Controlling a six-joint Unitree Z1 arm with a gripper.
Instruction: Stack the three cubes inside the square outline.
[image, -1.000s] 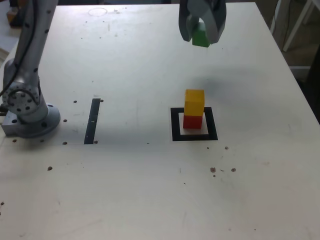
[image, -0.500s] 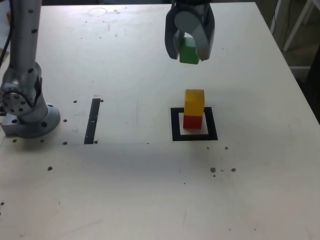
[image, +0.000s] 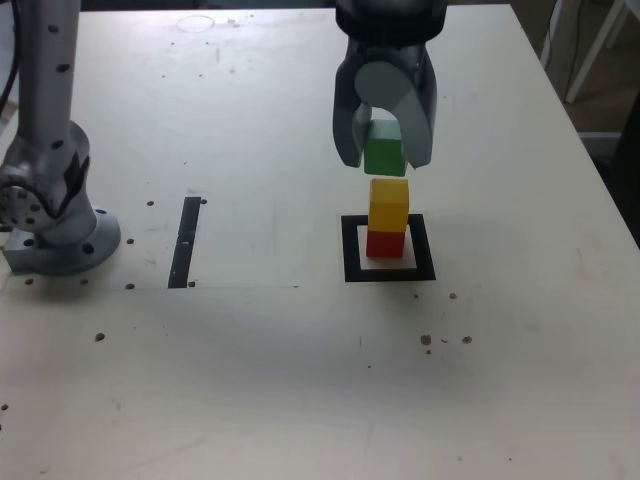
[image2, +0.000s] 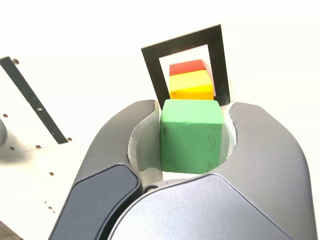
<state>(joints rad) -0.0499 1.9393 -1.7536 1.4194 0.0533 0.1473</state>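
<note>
Gripper (image: 384, 160) pinches the green cube (image: 384, 157), matte with crisp edges, held in the air just above the yellow cube (image: 389, 205). Yellow sits square on the red cube (image: 385, 243), inside the black square outline (image: 350, 250), right of the tape strip (image: 184, 241).

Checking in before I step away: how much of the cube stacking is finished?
Two are stacked: the yellow cube sits on the red cube inside the square outline. The gripper holds the green cube just above them. Left: lower it onto yellow and release.
</note>
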